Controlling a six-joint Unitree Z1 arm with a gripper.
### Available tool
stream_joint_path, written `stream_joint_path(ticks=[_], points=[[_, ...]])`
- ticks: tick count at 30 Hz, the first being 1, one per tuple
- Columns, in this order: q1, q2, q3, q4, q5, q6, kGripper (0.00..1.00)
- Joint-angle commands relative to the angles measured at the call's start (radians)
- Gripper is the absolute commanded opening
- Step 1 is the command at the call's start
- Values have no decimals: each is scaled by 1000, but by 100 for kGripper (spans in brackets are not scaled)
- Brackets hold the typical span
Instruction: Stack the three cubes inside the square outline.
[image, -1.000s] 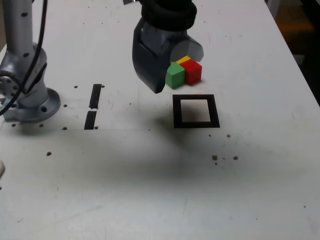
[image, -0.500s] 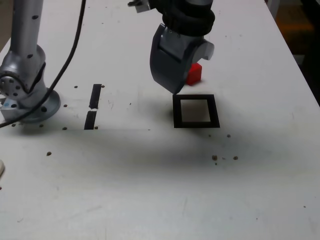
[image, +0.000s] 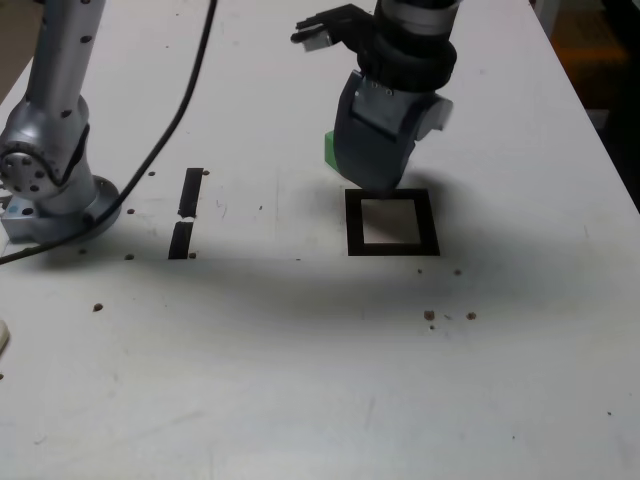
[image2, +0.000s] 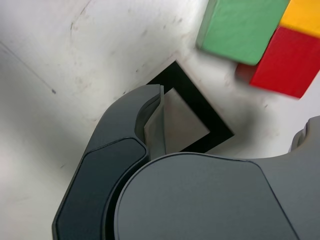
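Exterior and wrist views of my approach to the first pick. My gripper (image: 372, 170) hangs over the table (image: 300, 380), between the cubes and the square outline (image: 391, 222), and it holds nothing. In the wrist view its lower finger (image2: 150, 120) reaches out over a corner of the outline; the opposing finger shows only as a grey edge, so I cannot tell how wide the jaws stand.

All 3 cubes sit in 1 tight cluster just beyond the outline. The green cube (image2: 241, 27) touches the red cube (image2: 289, 62), and the yellow cube (image2: 302, 17) is tucked against both. In the exterior view only a sliver of the green cube shows past my gripper; the other 2 are hidden.

The outline's white centre is bare, so I judge that no cube is placed yet. The next move calls for straddling 1 cube alone. Because the 3 touch, I expect a finger to nudge a neighbour unless I take an outer face.
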Motion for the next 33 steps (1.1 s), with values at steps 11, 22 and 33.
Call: stream_joint_path(ticks=[11, 22, 33], points=[[74, 2, 29, -19, -15, 69, 99], [75, 14, 32, -69, -34, 81, 99], [91, 24, 100, -153, -27, 112, 99]])
